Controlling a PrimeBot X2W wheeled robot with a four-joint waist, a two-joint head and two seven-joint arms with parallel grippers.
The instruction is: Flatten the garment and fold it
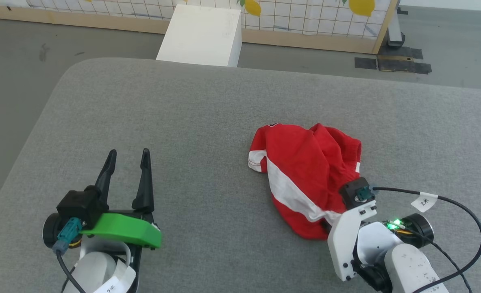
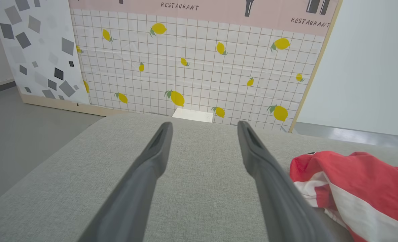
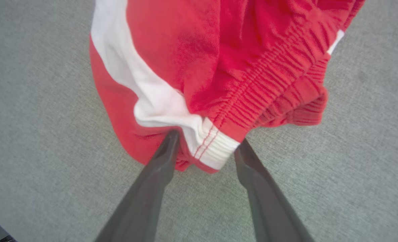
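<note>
Garment point(image 1: 301, 158) in crumpled red-and-white heap

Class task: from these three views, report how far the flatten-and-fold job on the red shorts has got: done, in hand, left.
Done: nothing; the bright red fabric shorts with a white side stripe lie crumpled on the grey cloth surface. In hand: the right claw straddles their white-trimmed corner, not clamped. The left claw hangs open, apart. Left: spreading flat, then folding.

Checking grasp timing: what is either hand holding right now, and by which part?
Nothing is clamped yet: the right hand straddles, fingers open, the white-striped corner of the garment. The left hand is open, apart from it.
</note>
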